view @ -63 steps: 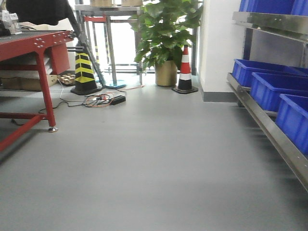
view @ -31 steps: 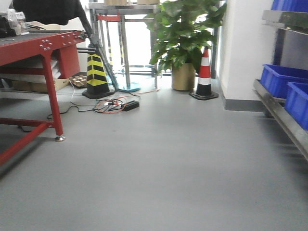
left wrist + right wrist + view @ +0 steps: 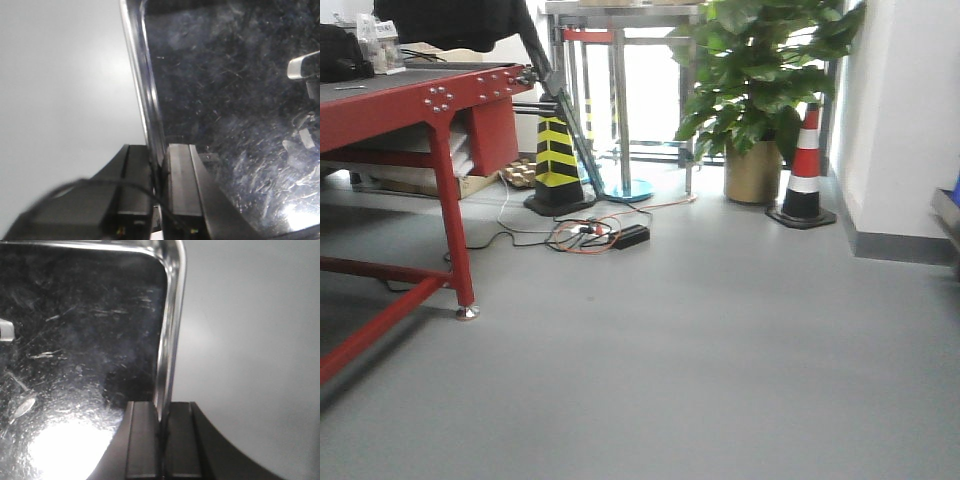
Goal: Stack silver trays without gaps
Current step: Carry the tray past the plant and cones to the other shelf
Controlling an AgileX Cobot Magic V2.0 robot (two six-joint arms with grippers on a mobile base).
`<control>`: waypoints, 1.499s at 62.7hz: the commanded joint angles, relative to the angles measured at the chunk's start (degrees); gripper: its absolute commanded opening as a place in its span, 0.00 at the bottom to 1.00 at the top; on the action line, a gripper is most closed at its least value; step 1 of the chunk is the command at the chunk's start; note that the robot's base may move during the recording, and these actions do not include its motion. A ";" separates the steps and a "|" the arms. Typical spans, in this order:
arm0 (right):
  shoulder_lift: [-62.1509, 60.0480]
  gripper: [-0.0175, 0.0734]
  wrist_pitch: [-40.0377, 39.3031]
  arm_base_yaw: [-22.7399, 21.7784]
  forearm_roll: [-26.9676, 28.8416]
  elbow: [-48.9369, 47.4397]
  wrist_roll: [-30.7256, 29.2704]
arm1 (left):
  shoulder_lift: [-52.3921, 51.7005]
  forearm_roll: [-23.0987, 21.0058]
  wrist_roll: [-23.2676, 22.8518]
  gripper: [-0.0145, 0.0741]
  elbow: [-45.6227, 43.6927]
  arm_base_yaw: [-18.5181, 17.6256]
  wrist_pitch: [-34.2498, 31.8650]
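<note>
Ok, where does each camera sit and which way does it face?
Front: low, facing ahead over the floor to red table and plant; no robot parts show.
Left wrist: behind left gripper, looking along it at the tray rim it pinches.
Right wrist: behind right gripper, pinching the tray's other rim.
Shared: wrist views both show tray and floor.
</note>
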 commanded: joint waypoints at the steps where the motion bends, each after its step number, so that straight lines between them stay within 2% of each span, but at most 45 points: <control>1: -2.02 0.25 2.07 0.65 1.98 -1.98 -0.48 | -2.10 -5.56 1.53 0.11 -1.79 -1.20 2.31; 94: -1.96 0.25 1.89 0.65 1.97 -1.98 -0.48 | -2.10 -5.20 1.53 0.11 -1.79 -1.09 2.31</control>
